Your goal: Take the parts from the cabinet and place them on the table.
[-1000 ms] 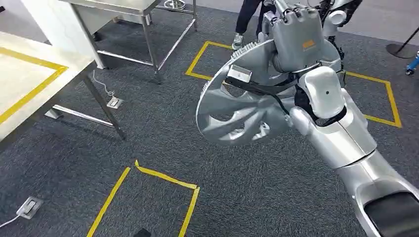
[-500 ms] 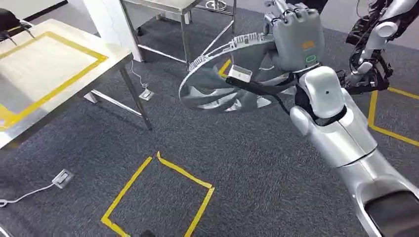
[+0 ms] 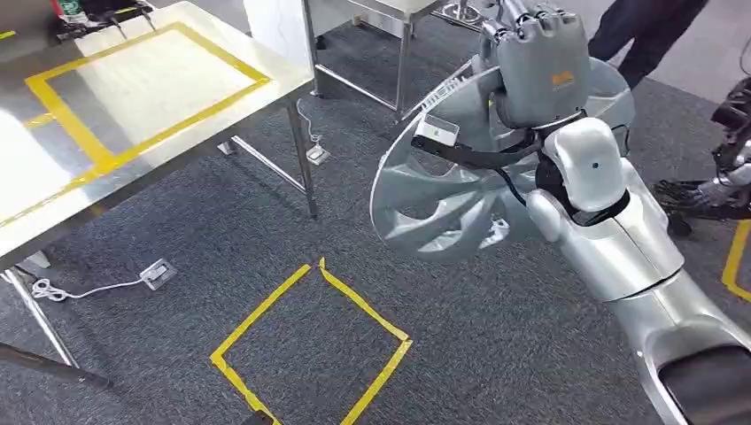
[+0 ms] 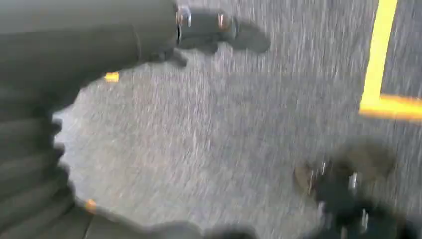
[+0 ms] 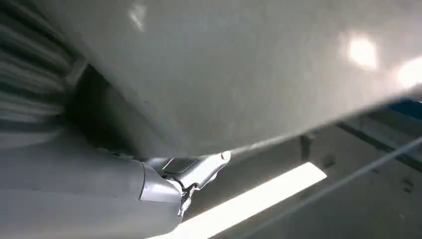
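Note:
A large silver wheel cover [image 3: 443,204] with curved spokes hangs tilted over the carpet in the head view. My right hand [image 3: 536,62] grips it at its upper rim, and my right arm runs up from the lower right. In the right wrist view the cover's smooth grey face [image 5: 249,64] lies close over my right hand [image 5: 89,199]. A steel table [image 3: 266,97] marked with a yellow tape rectangle stands at the upper left, apart from the cover. In the blurred left wrist view my left hand [image 4: 74,40] hangs over the carpet with nothing in it.
A second steel table [image 3: 390,13] stands behind. A person's legs [image 3: 646,31] are at the back right, with dark equipment [image 3: 731,177] at the right edge. A yellow tape square [image 3: 310,345] and a floor socket [image 3: 158,273] with its cable lie on the carpet.
The whole picture has shifted: the camera has turned, and the taped table now reaches further into view at the left. The wheel cover stays in my right hand.

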Controlling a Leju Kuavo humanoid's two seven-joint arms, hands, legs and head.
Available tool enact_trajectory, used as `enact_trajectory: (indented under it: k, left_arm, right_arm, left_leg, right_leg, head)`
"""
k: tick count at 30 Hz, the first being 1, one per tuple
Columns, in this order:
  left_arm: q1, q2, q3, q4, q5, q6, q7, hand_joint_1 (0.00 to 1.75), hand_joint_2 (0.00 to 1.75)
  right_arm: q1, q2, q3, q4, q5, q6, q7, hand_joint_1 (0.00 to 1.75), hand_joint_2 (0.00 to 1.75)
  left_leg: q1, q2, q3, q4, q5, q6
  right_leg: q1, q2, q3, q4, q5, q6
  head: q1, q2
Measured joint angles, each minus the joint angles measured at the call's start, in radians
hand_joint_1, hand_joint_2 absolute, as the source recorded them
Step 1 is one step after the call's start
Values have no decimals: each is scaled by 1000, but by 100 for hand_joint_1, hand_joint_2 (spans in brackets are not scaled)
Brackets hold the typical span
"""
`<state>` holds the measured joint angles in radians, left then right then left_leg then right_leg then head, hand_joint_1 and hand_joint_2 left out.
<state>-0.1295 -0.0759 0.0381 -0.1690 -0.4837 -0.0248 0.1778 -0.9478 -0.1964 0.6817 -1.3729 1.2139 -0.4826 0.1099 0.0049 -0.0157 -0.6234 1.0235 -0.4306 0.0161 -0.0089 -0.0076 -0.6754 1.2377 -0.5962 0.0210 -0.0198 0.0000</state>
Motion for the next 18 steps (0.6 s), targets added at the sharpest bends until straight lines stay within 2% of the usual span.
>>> enact_trajectory:
  k: [1, 2, 3, 4, 5, 6, 7, 8, 10, 11, 12, 13, 14, 15, 16, 17, 18]
  left_arm:
    - [-1, 0, 0, 0, 0, 0, 0, 0, 175]
    - [-1, -2, 0, 0, 0, 0, 0, 0, 175]
    - [1, -2, 0, 0, 0, 0, 0, 0, 175]
    - [2, -3, 0, 0, 0, -1, 0, 0, 175]
    - [2, -3, 0, 0, 0, -1, 0, 0, 175]
    - [0, -3, 0, 0, 0, 0, 0, 0, 175]
    - [-1, -4, 0, 0, 0, -1, 0, 0, 175]
    - [-3, -3, 0, 0, -1, 0, 0, 0, 175]
    - [0, -3, 0, 0, -1, 0, 0, 0, 175]
    - [4, -3, 0, 0, -1, 0, 0, 0, 175]
    - [5, 3, 0, 1, -1, 0, 1, 0, 175]
    - [5, -2, 0, 1, -1, 0, 1, 0, 175]
    - [4, -2, 0, 1, -1, 0, 0, 0, 175]
    - [2, -2, 0, 1, -1, 0, 0, 0, 175]
    - [0, -3, 0, 1, -1, 0, 0, 0, 175]
    - [1, -3, 0, 1, -1, 0, 0, 0, 175]
    - [2, -3, 0, 1, -1, 0, 0, 0, 175]
  right_arm:
    - [3, -4, 0, 0, -1, 0, -1, 175, 175]
    - [6, -7, 0, 0, -2, 0, -2, 175, 175]
    - [8, -8, 0, 0, -2, 0, -2, 175, 175]
    - [7, -8, 0, 0, -2, 0, -2, 175, 175]
    - [6, -7, 0, 0, -2, 0, -3, 175, 175]
    - [4, -8, 0, 0, -2, 0, -3, 175, 175]
    - [4, -8, 0, 0, -2, 0, -3, 175, 175]
    - [4, -8, 0, 0, -3, -2, -3, 175, 175]
    - [6, -8, 0, 0, -5, -1, -3, 175, 175]
    - [5, -8, 1, 0, -4, -1, -3, 175, 175]
    - [3, -7, 1, -1, -2, -1, -2, 175, 175]
    - [3, -7, 1, -3, -2, 0, -2, 175, 175]
    - [3, -7, 1, -4, 0, 0, -2, 175, 175]
    - [4, -7, 1, -5, 0, 0, -1, 175, 175]
    - [6, -7, 1, -5, 0, 0, -1, 175, 175]
    - [8, -7, 1, -5, 1, 1, -1, 175, 175]
    - [9, -7, 2, -5, 1, 1, -1, 175, 175]
  left_leg:
    - [0, -15, -1, 1, 0, 0]
    - [0, -30, -1, 3, 0, 0]
    - [0, -44, -2, 5, 0, 0]
    - [0, -60, -2, 7, 1, -1]
    - [1, -75, -2, 9, 1, -2]
    - [2, -89, -2, 12, 0, -6]
    - [1, -100, -7, 13, 1, -12]
    - [0, -115, -13, 16, 4, -21]
    - [7, -136, -19, 5, 13, -35]
    - [7, -151, -21, -1, 18, -44]
    - [5, -144, -28, 3, 14, -46]
    - [-4, -76, -39, 33, -10, -48]
    - [-4, -28, -67, 93, -46, -51]
    - [-2, -2, -102, 172, -85, -54]
    - [-1, 9, -141, 257, -120, -55]
    - [1, 11, -166, 313, -135, -57]
    - [1, 12, -165, 314, -124, -58]
  right_leg:
    - [0, 4, -37, 72, -23, 1]
    - [1, 6, -61, 112, -26, 0]
    - [0, 6, -61, 101, -6, -2]
    - [0, 8, -38, 45, 35, -5]
    - [-1, 17, 4, -44, 85, -7]
    - [-5, 48, 50, -139, 129, -10]
    - [-9, 94, 70, -182, 119, -12]
    - [-7, 86, 69, -192, 123, -10]
    - [0, 64, 69, -192, 125, -18]
    - [-1, 50, 70, -196, 128, -25]
    - [-11, 31, 74, -207, 135, -34]
    - [-10, 20, 76, -211, 136, -42]
    - [-8, 9, 76, -211, 136, -43]
    - [-5, -4, 76, -211, 135, -44]
    - [-3, -19, 76, -211, 134, -46]
    - [-3, -34, 76, -210, 133, -47]
    - [-2, -48, 76, -209, 132, -48]
  head:
    - [0, 0]
    - [1, 0]
    - [1, 0]
    - [2, 0]
    - [2, 0]
    - [2, 0]
    - [1, 0]
    - [1, 0]
    - [1, 0]
    - [2, 0]
    - [2, 0]
    - [-7, 0]
    - [-13, 0]
    - [-13, 0]
    - [-13, 0]
    - [-13, 0]
    - [-13, 0]
